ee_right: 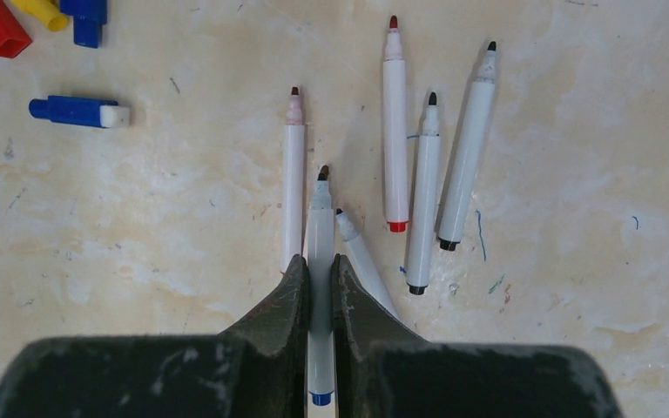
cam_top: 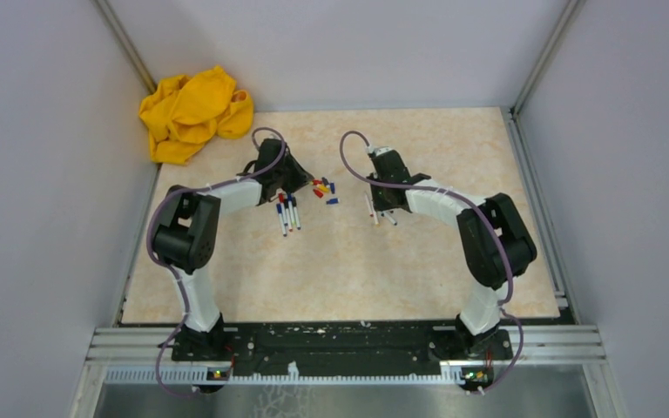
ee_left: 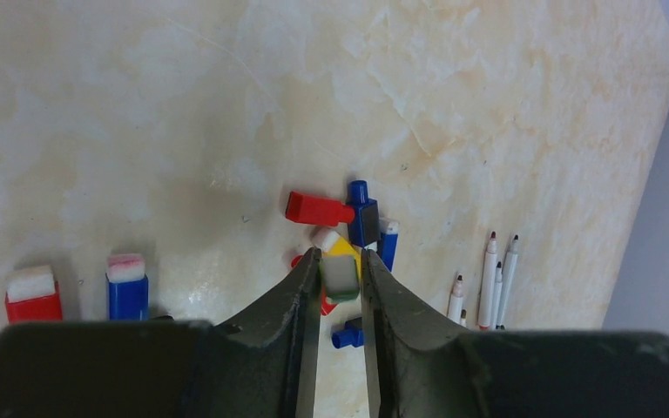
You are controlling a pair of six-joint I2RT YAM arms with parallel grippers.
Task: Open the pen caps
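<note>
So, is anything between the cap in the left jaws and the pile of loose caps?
Nothing visible. The cap in the left gripper's jaws sits right over the loose caps, red, blue and yellow, with no other thing between them.

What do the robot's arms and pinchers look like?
Both arms, the left arm and the right arm, have chunky black joints joined by smooth white tubes. A thin purple cable loops along each one. The left gripper and right gripper each have two dark, greenish-grey fingers that narrow to slim tips, growing out of a wide dark block.
</note>
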